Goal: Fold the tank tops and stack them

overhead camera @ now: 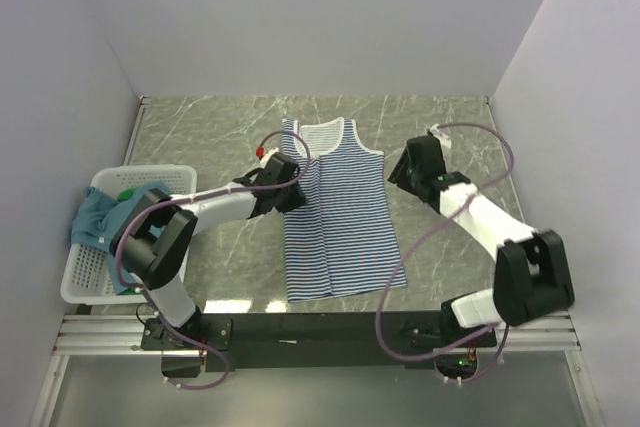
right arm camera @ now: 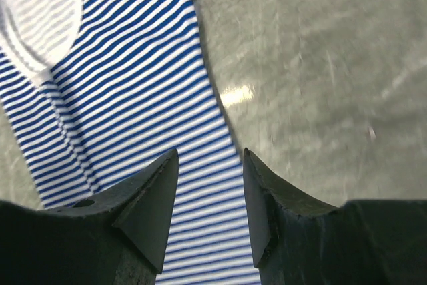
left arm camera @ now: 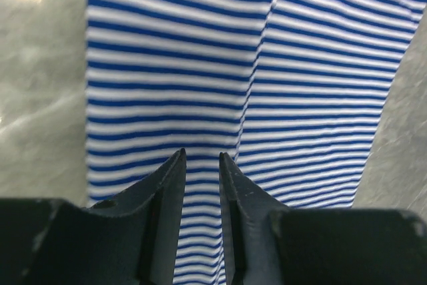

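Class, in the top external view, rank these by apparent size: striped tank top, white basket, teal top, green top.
1. striped tank top
2. white basket, partly covered, so a close second
3. teal top, bunched
4. green top, only a scrap visible

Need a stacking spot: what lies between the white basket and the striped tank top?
Between basket and striped tank top: bare marble tabletop, crossed above by the left arm, seen in the top external view.

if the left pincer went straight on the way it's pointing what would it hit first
The navy-and-white striped fabric tank top: the left pincer points at it, beside its lengthwise fold. Depth is unclear, but nothing else shows between.
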Robot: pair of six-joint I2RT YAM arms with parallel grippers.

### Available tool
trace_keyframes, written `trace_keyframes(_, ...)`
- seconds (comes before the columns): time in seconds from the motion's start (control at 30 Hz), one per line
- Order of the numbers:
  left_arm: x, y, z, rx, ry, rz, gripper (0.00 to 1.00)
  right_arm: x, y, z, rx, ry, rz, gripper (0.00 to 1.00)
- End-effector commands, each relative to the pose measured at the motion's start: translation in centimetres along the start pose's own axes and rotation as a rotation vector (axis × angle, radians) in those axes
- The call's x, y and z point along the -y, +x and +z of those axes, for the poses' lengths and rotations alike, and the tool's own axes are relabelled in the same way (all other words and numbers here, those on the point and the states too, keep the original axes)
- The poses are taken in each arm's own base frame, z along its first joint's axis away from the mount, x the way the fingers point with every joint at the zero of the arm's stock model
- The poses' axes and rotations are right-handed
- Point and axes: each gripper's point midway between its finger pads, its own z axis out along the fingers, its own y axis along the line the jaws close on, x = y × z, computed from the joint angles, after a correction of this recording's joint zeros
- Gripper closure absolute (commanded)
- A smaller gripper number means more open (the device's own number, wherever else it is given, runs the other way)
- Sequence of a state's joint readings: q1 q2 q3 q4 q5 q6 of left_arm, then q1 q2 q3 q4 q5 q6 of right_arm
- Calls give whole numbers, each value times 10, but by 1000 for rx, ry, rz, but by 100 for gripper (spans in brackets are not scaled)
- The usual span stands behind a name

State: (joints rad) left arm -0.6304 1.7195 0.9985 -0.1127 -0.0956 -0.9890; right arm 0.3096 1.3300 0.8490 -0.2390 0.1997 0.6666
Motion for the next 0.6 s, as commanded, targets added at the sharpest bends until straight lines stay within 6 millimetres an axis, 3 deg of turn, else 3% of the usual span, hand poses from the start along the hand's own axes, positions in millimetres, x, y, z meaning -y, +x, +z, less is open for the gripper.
trace_keyframes(0.0,15,2,-25,30,88,4,67,-22,-23,22,1,-76,-52,49)
trace_keyframes(0.07,16,11,-36,29,97,22,67,-23,-19,37,-36,-84,-59,50)
trace_keyframes(0.17,-11,32,-43,-2,56,-7,68,-23,-16,46,-59,-71,-67,50)
trace_keyframes(0.23,-18,36,-46,-8,53,-18,69,-19,-12,49,-60,-59,-59,50)
trace_keyframes(0.37,-32,48,-40,-42,6,-28,74,-10,-2,57,-76,-32,-65,50)
trace_keyframes(0.5,-68,62,-27,-86,-165,-6,78,-7,5,62,-100,-17,-66,50)
trace_keyframes(0.57,-78,57,-24,-60,-223,14,78,-2,11,61,-107,-14,-52,50)
